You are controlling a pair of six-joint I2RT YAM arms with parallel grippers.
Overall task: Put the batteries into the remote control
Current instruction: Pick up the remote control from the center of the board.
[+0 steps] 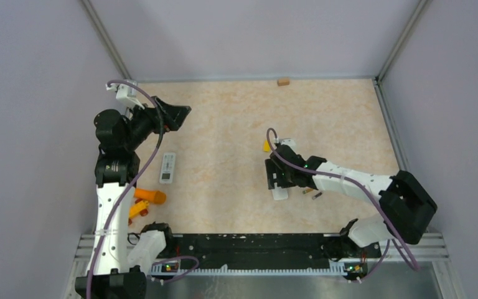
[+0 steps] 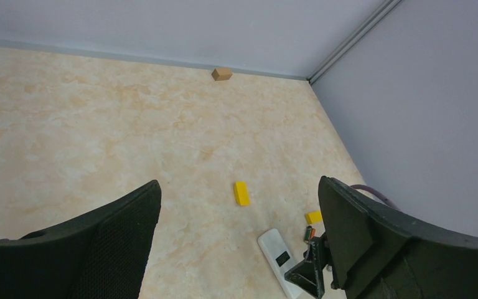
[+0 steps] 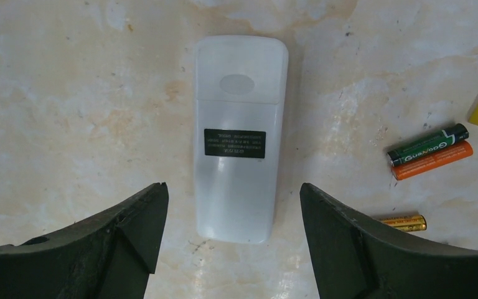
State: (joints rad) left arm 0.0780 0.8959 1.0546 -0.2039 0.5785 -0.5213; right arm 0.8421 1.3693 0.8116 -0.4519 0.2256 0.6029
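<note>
The remote control [image 3: 239, 93] lies back-up on the table, slim and white, with an oval dimple and a dark rectangular patch near its middle. My right gripper [image 3: 233, 205] is open just above it, one finger on each side of its near end, touching nothing. To its right lie the batteries: a dark green one and an orange one [image 3: 429, 151] side by side, and a gold one [image 3: 404, 221] closer in. From above, the right gripper [image 1: 278, 182] covers most of the remote control [image 1: 279, 194]. My left gripper [image 1: 175, 116] is raised at the far left, open and empty.
A second white remote [image 1: 168, 167] showing buttons lies at the left. An orange cylinder [image 1: 149, 196] sits near the left arm's base. Yellow blocks [image 2: 241, 193] [image 2: 313, 217] lie beyond the remote control. A small brown block [image 1: 282, 81] rests against the back wall.
</note>
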